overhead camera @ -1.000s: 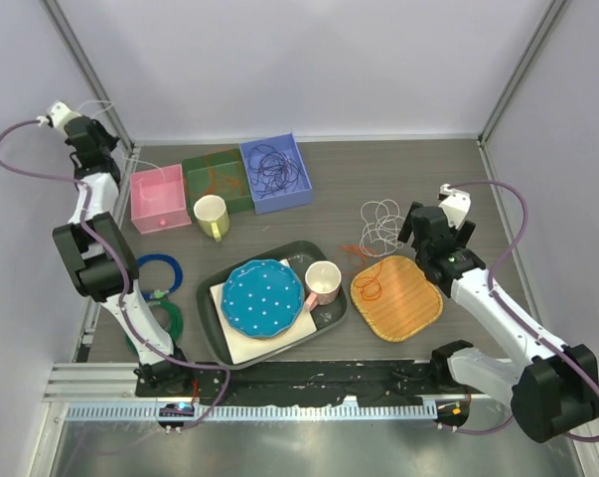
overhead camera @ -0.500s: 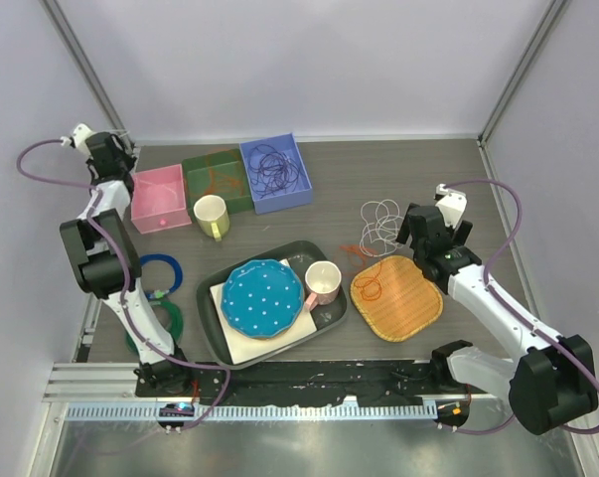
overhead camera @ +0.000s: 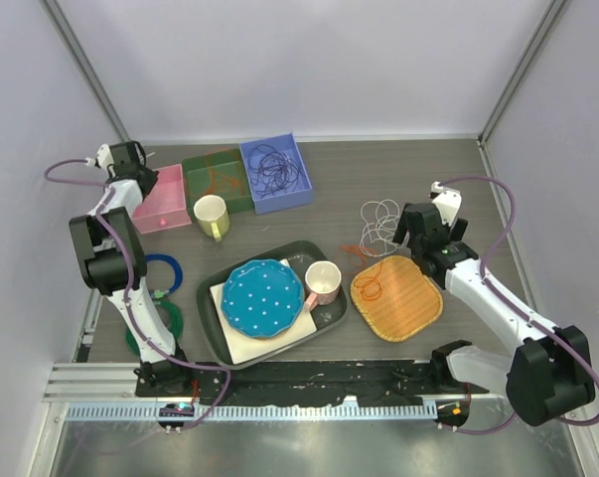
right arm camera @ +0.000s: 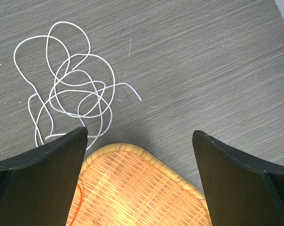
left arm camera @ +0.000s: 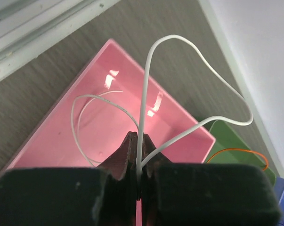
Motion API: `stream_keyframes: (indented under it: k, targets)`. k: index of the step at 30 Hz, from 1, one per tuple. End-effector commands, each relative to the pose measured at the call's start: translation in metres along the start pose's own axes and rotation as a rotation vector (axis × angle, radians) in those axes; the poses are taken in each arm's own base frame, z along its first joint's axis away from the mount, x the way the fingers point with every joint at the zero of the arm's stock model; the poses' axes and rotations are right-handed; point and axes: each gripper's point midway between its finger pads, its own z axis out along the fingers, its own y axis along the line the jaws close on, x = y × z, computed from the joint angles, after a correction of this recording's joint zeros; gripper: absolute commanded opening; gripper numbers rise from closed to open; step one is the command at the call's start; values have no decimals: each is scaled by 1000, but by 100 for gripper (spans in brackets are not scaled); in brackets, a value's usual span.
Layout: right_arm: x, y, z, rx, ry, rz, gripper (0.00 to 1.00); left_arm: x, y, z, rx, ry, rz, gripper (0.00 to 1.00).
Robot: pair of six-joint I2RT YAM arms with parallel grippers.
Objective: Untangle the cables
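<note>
White cable strand (left arm camera: pixel 146 80) clamped in my left hand (left arm camera: pixel 138 146), directly over pink bin (left arm camera: pixel 57 127); release looks next. My right hand (right arm camera: pixel 139 141) spread wide, empty; white tangle (right arm camera: pixel 71 89) just ahead-left, right arm nearer.

pink box (overhead camera: pixel 162 212) | green box (overhead camera: pixel 215 157) | blue box (overhead camera: pixel 302 171) | mug (overhead camera: pixel 211 215) | tray (overhead camera: pixel 208 298) | woven mat (overhead camera: pixel 406 298)
</note>
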Motion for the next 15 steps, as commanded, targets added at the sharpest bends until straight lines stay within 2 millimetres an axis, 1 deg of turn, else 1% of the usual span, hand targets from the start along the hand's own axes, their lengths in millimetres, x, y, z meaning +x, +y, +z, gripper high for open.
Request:
stream_keyframes:
  k: [1,6,7,9,10,11,12,14,15]
  targets:
    - [-27,6,-12,-42,-60,58,99,7,8,-8,-48,48,-40,8]
    - [-27,3,-15,-42,-62,61,99,9,8,-15,-81,48,-28,24]
    - [-28,4,-15,-46,-63,64,99,10,8,-15,-85,48,-27,33]
    - [-27,4,-15,-48,-60,62,99,9,7,-17,-80,45,-19,43]
    - [-28,5,-16,-51,-62,65,99,7,5,-18,-78,40,-17,50]
    - [-27,5,-16,-53,-62,62,99,8,4,-19,-78,37,-13,55]
    - [-27,4,-16,-51,-59,61,99,6,2,-23,-75,31,-9,67]
    - [-28,5,-17,-51,-64,65,99,6,1,-27,-80,15,0,76]
    - [-27,4,-17,-51,-62,63,99,1,-2,-33,-72,0,4,81]
